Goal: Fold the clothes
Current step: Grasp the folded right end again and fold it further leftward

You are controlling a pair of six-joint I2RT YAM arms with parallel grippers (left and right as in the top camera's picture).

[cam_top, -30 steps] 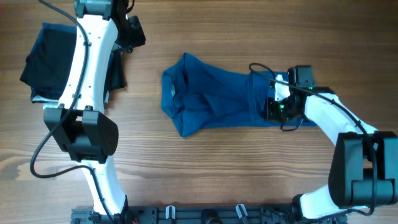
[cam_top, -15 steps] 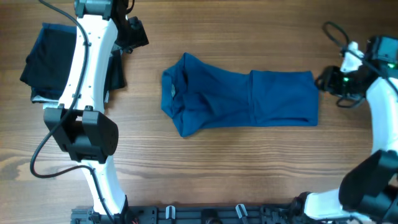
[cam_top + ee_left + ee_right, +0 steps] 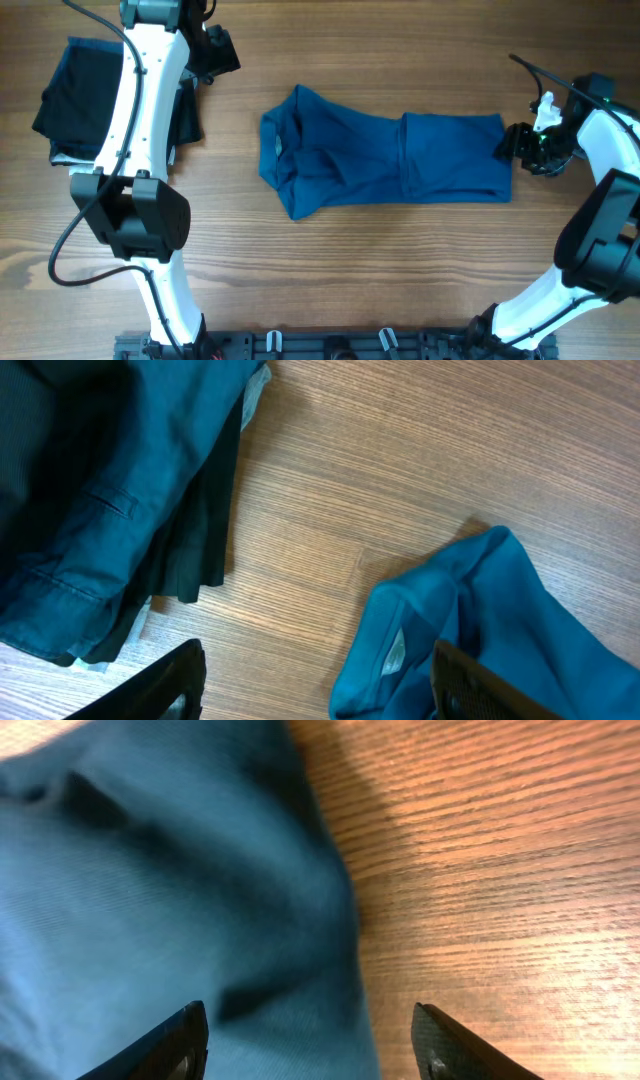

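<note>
We are hovering our right gripper (image 3: pixel 308 1020), fingers spread and holding nothing, at the far end of the T-shirt (image 3: pixel 385 165) lying well apart from the dark pile (image 3: pixel 75 90), likely readying the next fold, while parking our left gripper (image 3: pixel 318 660), also spread and empty, beside that pile.

Beside T-shirt (image 3: pixel 385 165): we find bare table (image 3: pixel 400 270) above and below.
Far left of it: dark garments (image 3: pixel 75 90) and left arm (image 3: pixel 140 110) block us.

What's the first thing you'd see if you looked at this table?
The blue T-shirt lying in the middle of the wooden table jumps out first. The right hand hovers open at the shirt's right edge, and a pile of dark folded clothes lies far left, partly under the left arm.
</note>
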